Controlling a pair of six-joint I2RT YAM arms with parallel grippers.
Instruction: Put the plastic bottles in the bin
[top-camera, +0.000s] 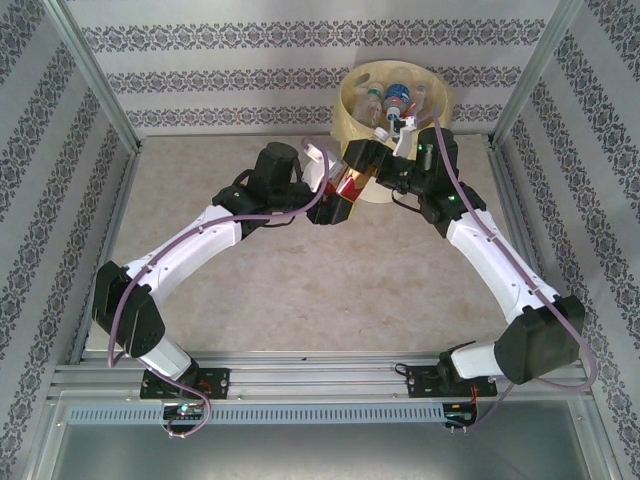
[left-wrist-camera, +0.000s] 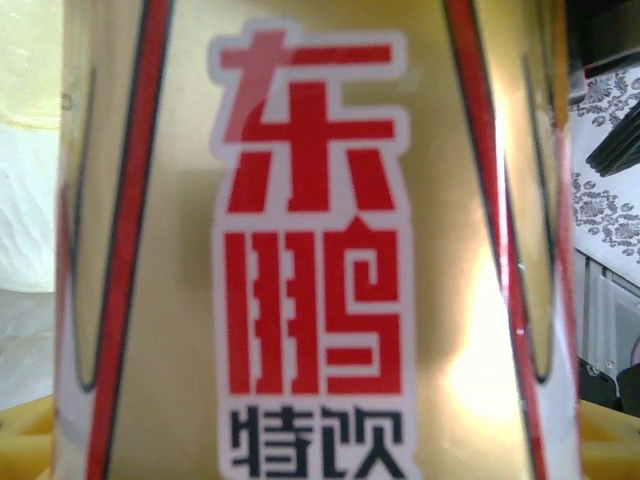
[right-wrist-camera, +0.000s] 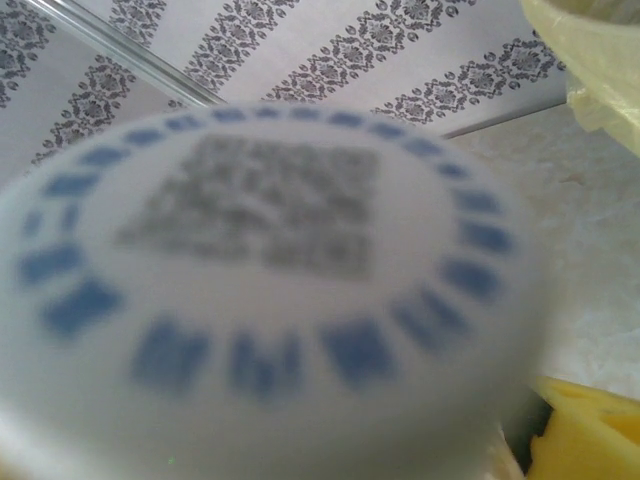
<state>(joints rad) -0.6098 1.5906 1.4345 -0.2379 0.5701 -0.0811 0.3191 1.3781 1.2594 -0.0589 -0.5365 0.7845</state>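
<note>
Hanging at the far side of the counter (top-camera: 330, 290), both arms are up beside the bin (top-camera: 352, 125). The left fingers (left-wrist-camera: 22, 442) are clamped on a gold-labelled bottle (left-wrist-camera: 320, 250) with big red characters, held just outside the bin's near-left wall. The right fingers (right-wrist-camera: 585, 435) are open at a white-capped bottle (right-wrist-camera: 260, 280), its blurry cap ringed in blue marks, close by the bin's near rim. Inside the bin, other bottles (top-camera: 385, 100) lie piled together.
</note>
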